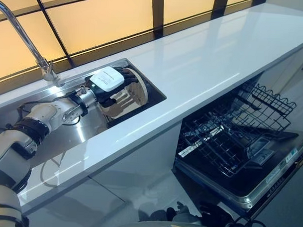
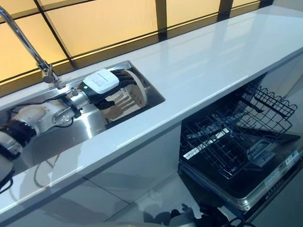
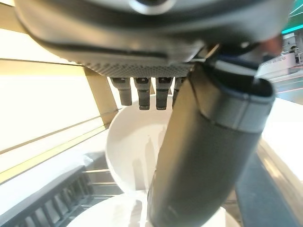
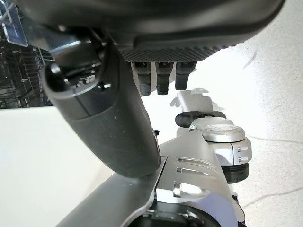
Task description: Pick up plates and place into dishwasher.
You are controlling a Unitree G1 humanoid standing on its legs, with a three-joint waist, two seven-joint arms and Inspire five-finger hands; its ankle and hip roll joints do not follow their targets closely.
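Note:
White plates [image 1: 131,99] stand on edge at the right end of the steel sink [image 1: 73,135]. My left hand [image 1: 110,84] reaches into the sink from the left, and its dark fingers [image 1: 129,76] lie over the top rim of the plates. In the left wrist view the fingers [image 3: 147,94] are straight and the thumb [image 3: 208,156] stands apart in front of a white plate [image 3: 130,151], with a second plate's rim [image 3: 109,216] below it. My right hand [image 4: 128,127] hangs over the floor, fingers relaxed, holding nothing.
The dishwasher stands open at the lower right, its black wire rack [image 1: 230,128] pulled out over the lowered door [image 1: 261,174]. A white countertop [image 1: 208,60] runs between sink and dishwasher. A curved faucet [image 1: 24,39] rises behind the sink.

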